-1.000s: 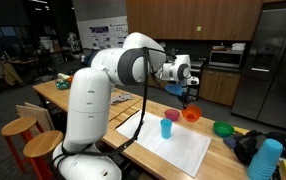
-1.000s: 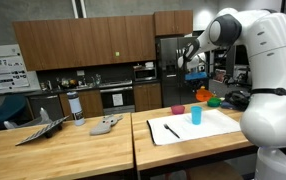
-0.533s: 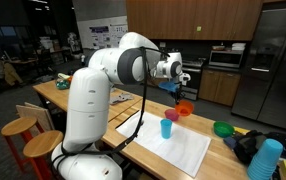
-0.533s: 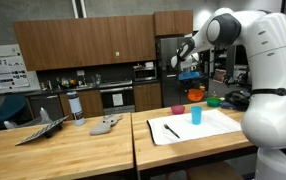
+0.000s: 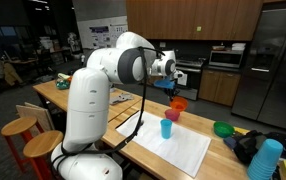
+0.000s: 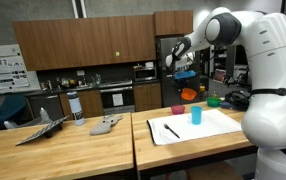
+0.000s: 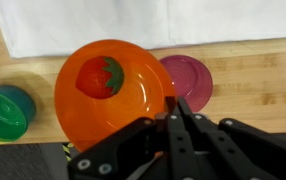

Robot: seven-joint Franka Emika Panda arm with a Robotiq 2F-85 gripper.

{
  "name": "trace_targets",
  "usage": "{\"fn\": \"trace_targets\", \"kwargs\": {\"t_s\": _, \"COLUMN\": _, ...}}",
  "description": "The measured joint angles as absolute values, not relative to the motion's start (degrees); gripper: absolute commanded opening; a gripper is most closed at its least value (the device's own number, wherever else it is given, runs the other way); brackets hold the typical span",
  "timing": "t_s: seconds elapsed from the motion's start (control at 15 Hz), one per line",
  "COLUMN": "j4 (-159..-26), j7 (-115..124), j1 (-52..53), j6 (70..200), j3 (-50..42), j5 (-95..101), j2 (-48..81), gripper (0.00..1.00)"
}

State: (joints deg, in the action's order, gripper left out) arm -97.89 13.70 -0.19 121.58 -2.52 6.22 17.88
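Gripper [image 7: 175, 106]: fingers drawn together to a narrow pinch on the near rim of the orange bowl [image 7: 113, 95]; one finger inside the rim, one outside.

Orange bowl: held in the air, clear of the table, tilted in both exterior views [image 5: 178, 103] [image 6: 188, 94]. A red fruit with a green top [image 7: 100, 76] lies in it.

Directly below: pink bowl [image 7: 188, 78] on the wooden table [image 7: 253, 85], partly hidden by the orange bowl.

Further out: green bowl [image 7: 5, 110] to one side, white mat [image 7: 103, 25] beyond. Blue cup [image 5: 166, 128] stands on the mat, near the pink bowl.
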Motion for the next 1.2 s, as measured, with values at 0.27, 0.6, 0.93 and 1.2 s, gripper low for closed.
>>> {"fn": "trace_targets", "kwargs": {"t_s": 0.27, "j4": -97.6, "j7": 10.2, "j1": 0.4, "j6": 121.4, "j3": -1.2, "j5": 6.2, "j2": 17.8, "gripper": 0.04}}
{"fn": "trace_targets", "kwargs": {"t_s": 0.6, "j4": -97.6, "j7": 9.5, "j1": 0.6, "j6": 121.4, "j3": -1.1, "j5": 6.2, "j2": 17.8, "gripper": 0.04}}
{"fn": "trace_targets", "kwargs": {"t_s": 0.93, "j4": -97.6, "j7": 9.5, "j1": 0.7, "j6": 121.3, "j3": -1.1, "j5": 6.2, "j2": 17.8, "gripper": 0.01}}
{"fn": "trace_targets", "kwargs": {"t_s": 1.2, "j4": -98.5, "j7": 9.0, "j1": 0.9, "j6": 121.7, "j3": -0.7, "j5": 5.8, "j2": 18.0, "gripper": 0.01}}
